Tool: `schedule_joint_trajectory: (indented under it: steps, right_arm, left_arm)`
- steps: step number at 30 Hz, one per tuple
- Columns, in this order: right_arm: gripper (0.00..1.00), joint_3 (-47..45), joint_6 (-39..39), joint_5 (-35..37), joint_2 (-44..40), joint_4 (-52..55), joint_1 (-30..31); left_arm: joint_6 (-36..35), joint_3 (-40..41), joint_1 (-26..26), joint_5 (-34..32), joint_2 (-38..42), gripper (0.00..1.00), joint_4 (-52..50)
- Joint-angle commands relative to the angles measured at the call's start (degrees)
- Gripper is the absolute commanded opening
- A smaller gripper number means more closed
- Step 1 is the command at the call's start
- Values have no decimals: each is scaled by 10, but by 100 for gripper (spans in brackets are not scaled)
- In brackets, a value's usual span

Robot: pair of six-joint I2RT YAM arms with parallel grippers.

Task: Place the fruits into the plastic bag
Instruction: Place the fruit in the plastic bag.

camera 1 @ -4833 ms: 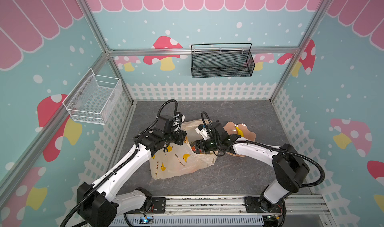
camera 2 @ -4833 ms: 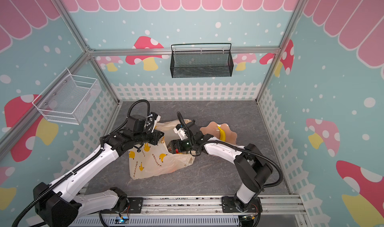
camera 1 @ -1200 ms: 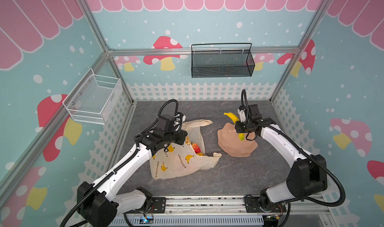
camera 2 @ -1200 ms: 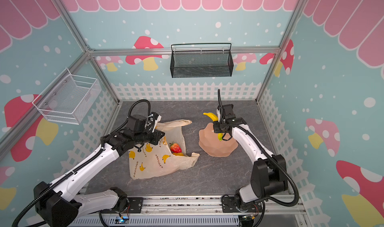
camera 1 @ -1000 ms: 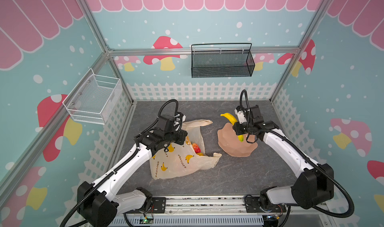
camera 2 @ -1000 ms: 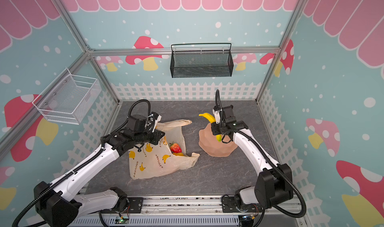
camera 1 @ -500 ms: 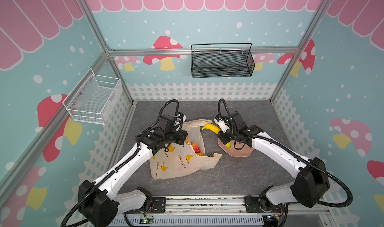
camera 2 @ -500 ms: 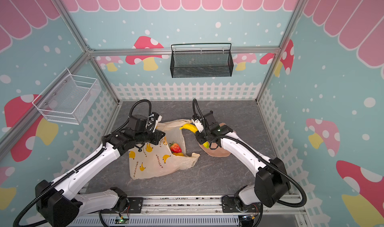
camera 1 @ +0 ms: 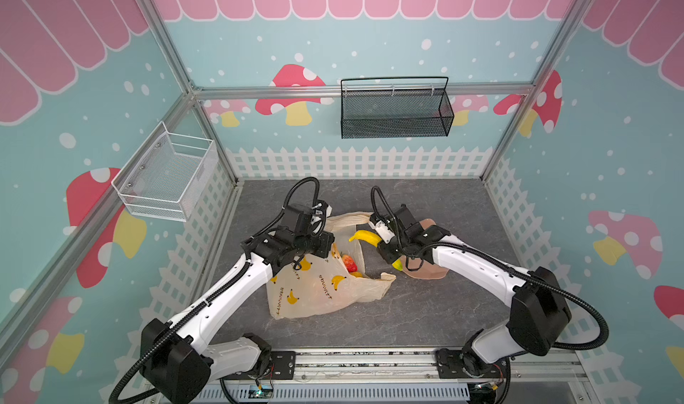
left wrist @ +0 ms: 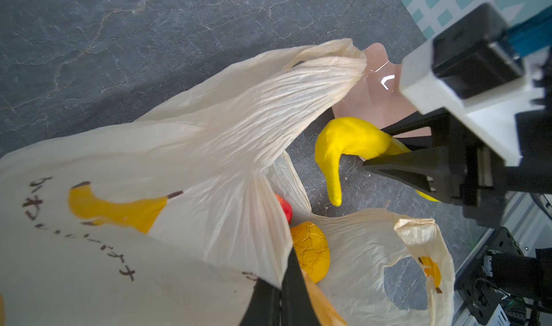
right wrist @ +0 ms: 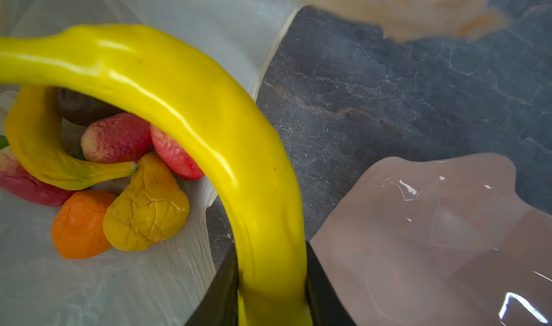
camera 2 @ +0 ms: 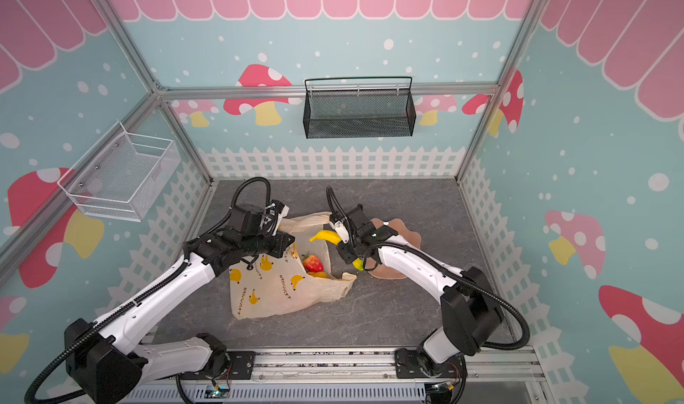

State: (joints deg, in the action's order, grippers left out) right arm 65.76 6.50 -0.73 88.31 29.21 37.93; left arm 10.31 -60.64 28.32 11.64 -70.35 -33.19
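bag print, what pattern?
The plastic bag is cream with yellow bananas and dark Japanese lettering; clearest in the left wrist view.

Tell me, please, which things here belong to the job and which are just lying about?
Job: bag; banana in the right gripper; fruits already in the bag.
Lying about: pink plate; black basket, white basket on the walls.

White links, black joints, ribbed cables
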Motion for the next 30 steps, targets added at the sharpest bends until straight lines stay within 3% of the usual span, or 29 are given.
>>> schedule_joint_trajectory:
  steps: [1, 16, 30]
  right_arm:
    - [16, 18, 3, 7, 20, 6, 2]
    - [14, 98, 21, -47, 107, -22, 39]
    - [14, 24, 62, -42, 68, -55, 62]
  left_arm:
    - [2, -21, 3, 10, -6, 0, 0]
    - [4, -34, 7, 8, -16, 0, 4]
    - [12, -41, 6, 0, -21, 0, 5]
